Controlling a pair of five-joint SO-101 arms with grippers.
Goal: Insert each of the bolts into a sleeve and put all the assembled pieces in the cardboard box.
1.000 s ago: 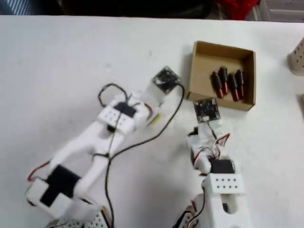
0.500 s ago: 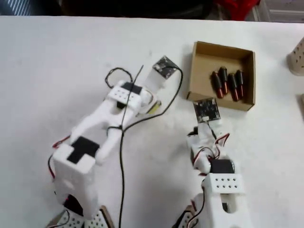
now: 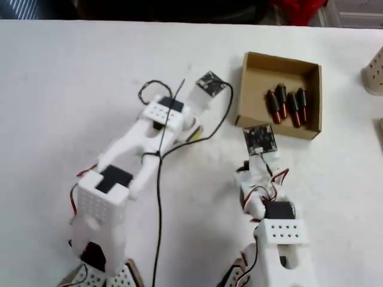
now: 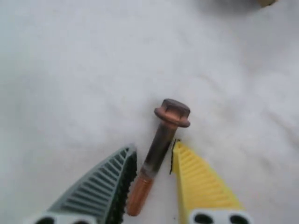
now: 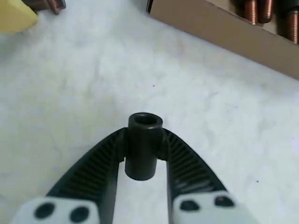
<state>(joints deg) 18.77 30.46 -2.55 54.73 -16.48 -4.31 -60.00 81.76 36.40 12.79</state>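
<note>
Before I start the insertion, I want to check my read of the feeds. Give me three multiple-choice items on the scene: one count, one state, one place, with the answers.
1. How many assembled pieces lie in the cardboard box?
A. Two
B. Four
C. Six

2. What is the state of the left gripper?
A. Open and empty
B. Shut on the bolt
C. Shut on an assembled piece

3. Where is the black sleeve?
A. In the cardboard box
B. In the left gripper
C. In the right gripper

Answers:
1 B: the high view shows four lying side by side in the box.
2 B: the left wrist view shows the gripper closed on the bolt's shaft.
3 C: the right wrist view shows that gripper clamping the sleeve.
</note>
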